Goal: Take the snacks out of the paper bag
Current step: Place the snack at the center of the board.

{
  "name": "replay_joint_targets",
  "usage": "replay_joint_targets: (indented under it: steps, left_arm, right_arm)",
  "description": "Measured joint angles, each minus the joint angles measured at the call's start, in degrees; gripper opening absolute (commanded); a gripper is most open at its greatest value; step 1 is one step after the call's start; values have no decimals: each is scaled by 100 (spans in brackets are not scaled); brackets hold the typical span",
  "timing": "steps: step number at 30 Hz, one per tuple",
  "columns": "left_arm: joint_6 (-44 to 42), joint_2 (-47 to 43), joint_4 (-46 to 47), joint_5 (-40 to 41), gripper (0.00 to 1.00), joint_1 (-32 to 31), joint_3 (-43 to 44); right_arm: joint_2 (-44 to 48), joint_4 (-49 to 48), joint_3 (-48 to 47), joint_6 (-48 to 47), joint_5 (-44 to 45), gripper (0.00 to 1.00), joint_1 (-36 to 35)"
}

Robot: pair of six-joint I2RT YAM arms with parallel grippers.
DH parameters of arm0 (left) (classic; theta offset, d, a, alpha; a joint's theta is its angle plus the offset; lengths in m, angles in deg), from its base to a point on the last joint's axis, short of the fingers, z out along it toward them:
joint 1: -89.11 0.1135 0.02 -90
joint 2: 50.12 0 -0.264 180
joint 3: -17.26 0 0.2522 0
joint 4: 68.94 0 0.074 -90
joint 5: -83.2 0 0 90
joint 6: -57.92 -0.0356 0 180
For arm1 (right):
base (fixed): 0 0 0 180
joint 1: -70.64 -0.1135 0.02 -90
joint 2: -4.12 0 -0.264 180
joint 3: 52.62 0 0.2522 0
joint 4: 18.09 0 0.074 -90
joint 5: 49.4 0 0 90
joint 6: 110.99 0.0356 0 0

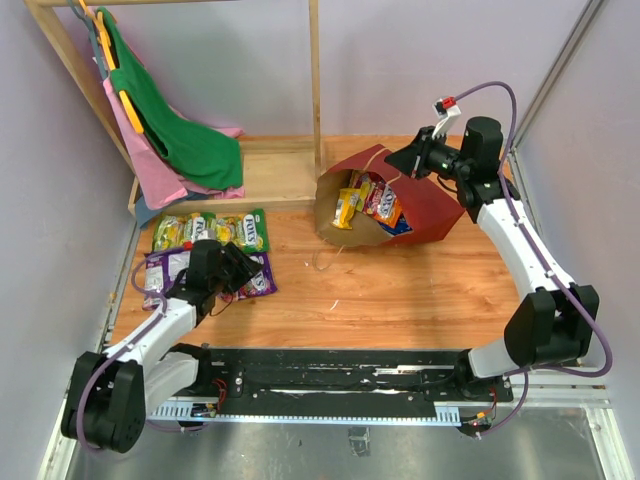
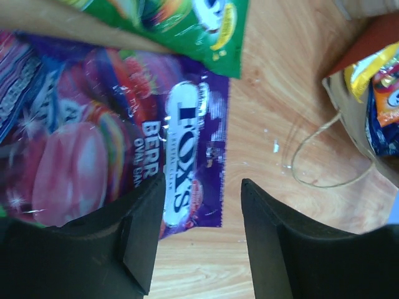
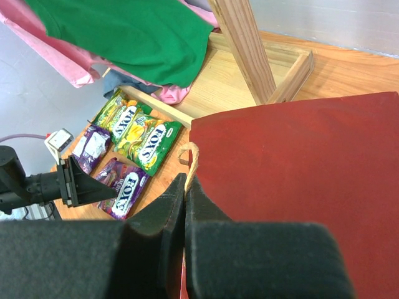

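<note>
While it lies on its side on the wooden table (image 1: 400, 290), mouth facing left, the paper bag (image 1: 425, 215) contains yellow and orange snacks (image 1: 365, 203). The right gripper (image 1: 395, 160) is pinched on its upper handle. Green packets (image 1: 210, 232) and purple packets (image 1: 160, 270) lie flat at left. The left gripper (image 2: 202, 187), jaws spread and empty, hovers over the right-hand purple packet (image 2: 181, 156).

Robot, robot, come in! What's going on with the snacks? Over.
Left gripper open above purple Fox's packet on the table. Right gripper shut on paper bag handle. More snacks inside the bag. Nothing in the way.
</note>
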State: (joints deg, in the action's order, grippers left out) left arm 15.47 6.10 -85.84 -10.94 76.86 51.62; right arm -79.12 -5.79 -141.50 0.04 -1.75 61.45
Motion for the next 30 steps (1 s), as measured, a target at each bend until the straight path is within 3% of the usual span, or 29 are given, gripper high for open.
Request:
replay_joint_targets:
  steps: [7,14,21,30]
  left_arm:
    - [944,-33,723,542,59,-28,-645]
    - [1392,-374,-326,1615,67,-35,-339]
    - [1099,-645,-1276,1993,68,-31,-13]
    - [186,-876,-1593,1921,77,-31,866]
  right_arm:
    - [-2,0,0,0,-2,1,0]
    - [-4,-2,0,7,-9,1,0]
    - [-4,-2,0,9,-9,1,0]
    - [-2,-2,0,9,-11,1,0]
